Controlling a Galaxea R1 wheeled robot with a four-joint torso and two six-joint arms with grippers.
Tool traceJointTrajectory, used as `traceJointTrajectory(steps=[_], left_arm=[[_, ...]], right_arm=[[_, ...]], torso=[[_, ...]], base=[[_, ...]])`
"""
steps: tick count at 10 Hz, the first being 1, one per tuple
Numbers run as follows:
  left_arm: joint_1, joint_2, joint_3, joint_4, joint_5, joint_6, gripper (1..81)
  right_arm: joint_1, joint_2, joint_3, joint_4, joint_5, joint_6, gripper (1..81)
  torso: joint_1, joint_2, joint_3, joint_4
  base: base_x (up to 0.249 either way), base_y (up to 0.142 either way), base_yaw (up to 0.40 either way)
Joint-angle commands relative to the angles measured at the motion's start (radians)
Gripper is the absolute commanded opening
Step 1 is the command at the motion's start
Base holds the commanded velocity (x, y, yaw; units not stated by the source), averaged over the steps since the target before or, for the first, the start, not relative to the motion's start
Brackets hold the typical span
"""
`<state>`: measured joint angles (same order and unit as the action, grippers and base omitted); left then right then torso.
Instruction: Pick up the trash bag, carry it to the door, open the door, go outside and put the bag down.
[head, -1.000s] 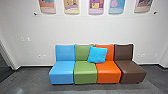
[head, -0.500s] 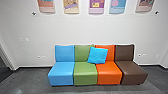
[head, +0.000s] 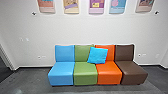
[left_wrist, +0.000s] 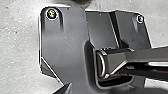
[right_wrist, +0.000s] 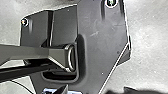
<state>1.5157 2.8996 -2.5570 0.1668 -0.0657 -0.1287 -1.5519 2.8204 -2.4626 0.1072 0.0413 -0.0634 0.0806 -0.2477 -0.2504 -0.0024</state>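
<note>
Nothing among the furnishings has moved since the earliest head view; the slight shift of the whole scene is attributed to the robot's own motion. Blue seat (head: 61, 72), green seat (head: 85, 76), orange seat (head: 109, 75) and brown seat (head: 132, 72) stand in a row, left to right, before the far wall (head: 82, 31). A bright blue cushion (head: 97, 55) leans across the green and orange backrests. At far left is a dark opening (head: 3, 68); its purpose is undetermined.

Step in hand is judged to be driving or positioning. Good practice: turn slowly, keep both arms close to the base, leave clearance from the seat fronts, and face the door squarely before approaching. Any bag carried should hang free of floor and wheels.

Left gripper and right gripper: whether wide, narrow or holding anything, cannot tell. Location of the trash bag: cannot tell. A dark shape (right_wrist: 132, 91) near the robot's base on the right is unidentified.
</note>
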Motion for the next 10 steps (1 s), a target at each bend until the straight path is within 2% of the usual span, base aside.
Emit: traceJointTrajectory(steps=[1,2,3,4,5,6,8,9,10], left_arm=[[-0.033,-0.065,0.094,-0.012,0.05,0.0,81.1],[-0.033,-0.1,0.142,-0.016,0.049,0.0,81.1],[-0.033,-0.129,0.174,-0.026,0.049,0.0,81.1],[-0.038,-0.155,0.196,-0.045,0.038,0.0,81.1],[-0.041,-0.177,0.215,-0.062,0.02,0.0,81.1],[-0.048,-0.21,0.258,-0.072,0.017,-0.002,81.1],[-0.07,-0.259,0.325,-0.09,0.017,-0.002,81.1],[-0.09,-0.278,0.333,-0.125,0.018,-0.002,81.1],[-0.111,-0.284,0.333,-0.144,0.023,-0.002,81.1]], right_arm=[[0.04,-0.072,0.095,-0.005,-0.069,-0.004,81.1],[0.042,-0.092,0.123,0.003,-0.07,-0.003,81.1],[0.042,-0.108,0.148,0.009,-0.081,-0.003,81.1],[0.04,-0.121,0.169,0.012,-0.081,0.004,81.1],[0.04,-0.135,0.188,0.012,-0.081,0.008,81.1],[0.04,-0.157,0.22,0.012,-0.081,0.008,81.1],[0.037,-0.203,0.289,0.012,-0.081,0.008,81.1],[0.035,-0.25,0.35,0.012,-0.081,0.01,81.1],[0.037,-0.307,0.416,0.015,-0.08,0.01,81.1]], torso=[[0.0,0.0,0.0,0.0],[0.0,0.0,0.0,0.0],[0.064,-0.1,0.0,0.0],[0.064,-0.1,0.0,0.0],[0.068,-0.106,-0.055,0.0],[0.078,-0.123,-0.099,-0.021],[0.115,-0.183,-0.149,-0.029],[0.137,-0.217,-0.18,-0.013],[0.16,-0.254,-0.122,-0.018]], base=[[0.0,0.0,0.0],[0.0,0.0,0.0],[0.0,0.0,0.0],[0.0,0.0,0.0],[0.0,0.0,0.0],[0.0,0.0,0.0],[0.0,0.0,0.0],[0.0,0.0,0.0],[0.0,0.0,0.0]])
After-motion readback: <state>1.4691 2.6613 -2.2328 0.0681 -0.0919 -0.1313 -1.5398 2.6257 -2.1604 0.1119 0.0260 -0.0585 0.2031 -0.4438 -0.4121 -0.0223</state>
